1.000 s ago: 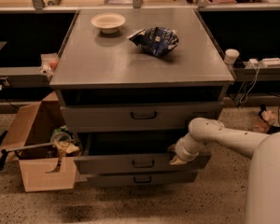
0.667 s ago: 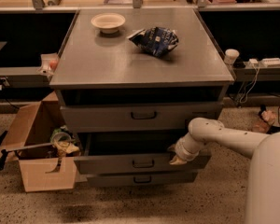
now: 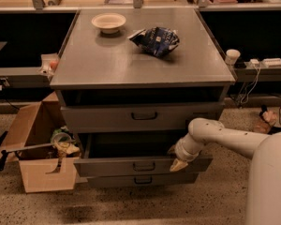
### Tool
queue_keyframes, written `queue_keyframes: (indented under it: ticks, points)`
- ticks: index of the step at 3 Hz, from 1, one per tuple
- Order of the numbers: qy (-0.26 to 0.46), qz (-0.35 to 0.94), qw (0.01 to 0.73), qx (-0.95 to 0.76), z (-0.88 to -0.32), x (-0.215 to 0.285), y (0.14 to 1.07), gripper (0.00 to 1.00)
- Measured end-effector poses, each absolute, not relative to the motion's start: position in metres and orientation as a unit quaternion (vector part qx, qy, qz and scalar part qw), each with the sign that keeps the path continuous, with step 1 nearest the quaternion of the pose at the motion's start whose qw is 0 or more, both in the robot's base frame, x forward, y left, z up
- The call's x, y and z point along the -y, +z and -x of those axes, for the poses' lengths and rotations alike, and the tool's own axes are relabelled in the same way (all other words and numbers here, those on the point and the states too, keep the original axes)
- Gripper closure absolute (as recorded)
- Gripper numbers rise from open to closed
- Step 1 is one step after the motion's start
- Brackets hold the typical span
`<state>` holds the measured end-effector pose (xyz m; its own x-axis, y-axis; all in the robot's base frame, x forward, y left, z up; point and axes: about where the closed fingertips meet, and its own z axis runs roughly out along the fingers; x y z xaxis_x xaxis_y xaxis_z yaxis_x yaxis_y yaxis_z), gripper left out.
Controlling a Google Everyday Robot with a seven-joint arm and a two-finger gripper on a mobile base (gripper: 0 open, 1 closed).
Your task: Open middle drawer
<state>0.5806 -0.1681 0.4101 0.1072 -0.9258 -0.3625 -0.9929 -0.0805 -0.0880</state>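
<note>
My gripper (image 3: pixel 178 163) rests on the top edge of the front panel of the grey metal middle drawer (image 3: pixel 107 167), to the right of its small dark loop handle (image 3: pixel 144 166). It is parted, not closed on that edge. The middle drawer stands well out from the grey metal cabinet (image 3: pixel 65 95), with its dark tray showing. It is further out than the taller-fronted grey drawer (image 3: pixel 98 119) above and the slim grey drawer (image 3: pixel 112 181) below.

I judge the opening mostly done. Since my contact is off-centre, I should pull straight away from the cabinet's face, level and slow, so the drawer does not skew on its runners or slip from me.

The open brown cardboard box (image 3: pixel 35 175) sits just beside the cabinet's lower left. A gentle pull also spares the cream bowl (image 3: pixel 108 21) and crumpled blue snack bag (image 3: pixel 155 40) on the cabinet's tabletop.
</note>
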Motion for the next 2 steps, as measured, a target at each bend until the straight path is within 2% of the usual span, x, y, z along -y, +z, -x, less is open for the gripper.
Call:
queue_keyframes:
  ticks: [1,2]
  points:
    - [0.107,0.727,0.157,-0.66,-0.5806,0.168,0.4101,0.0]
    - [0.107,0.727,0.156,-0.66,-0.5799,0.1677,0.4094,0.0]
